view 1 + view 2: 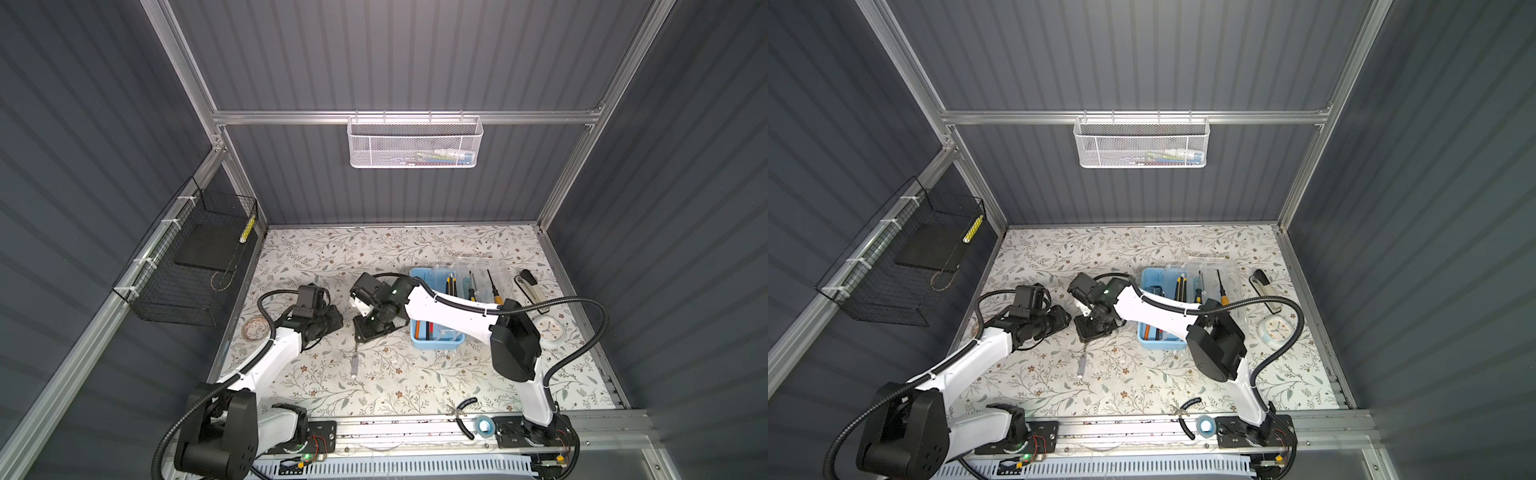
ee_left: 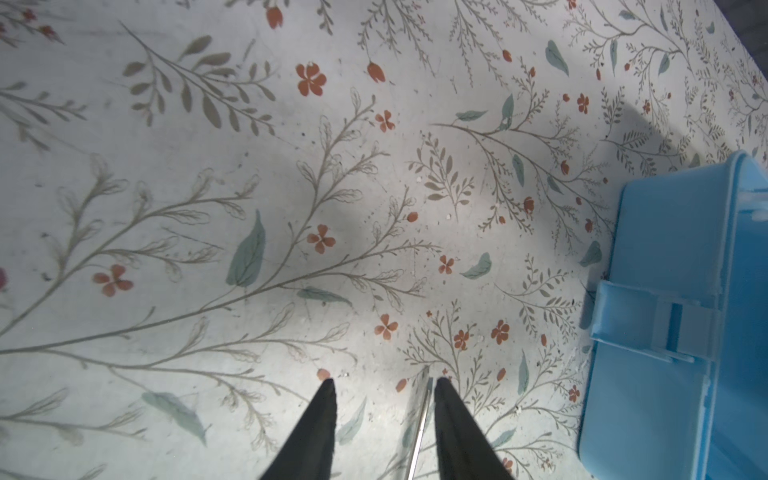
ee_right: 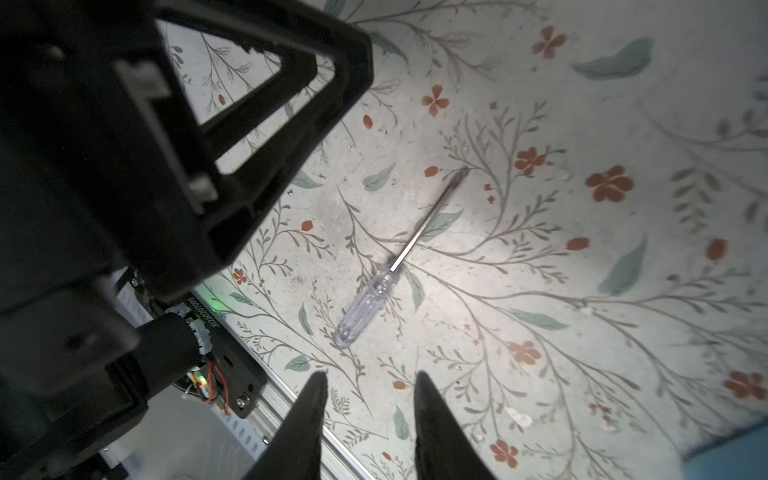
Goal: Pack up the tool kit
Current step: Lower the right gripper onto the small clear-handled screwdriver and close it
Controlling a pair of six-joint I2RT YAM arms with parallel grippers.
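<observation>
Light-blue tool kit open on the flowered table, with one screwdriver lying outside it.

Its clear lid is laid open on the right side of the tool kit in both top views, with slim screwdrivers lying over it. Yellow-and-black hand tools sit in the far half and orange and red ones in the near half, while the right arm crosses above. A clear-handled screwdriver lies flat on the table, left of the tool kit and apart from it. The right tool hangs left of the tool kit, narrowly parted and empty, with the screwdriver's handle just ahead of its tips. The left tool, farther left of the tool kit, is narrowly parted and grips nothing. The screwdriver's shaft lies on the table below its fingertips, only seen between them.
</observation>
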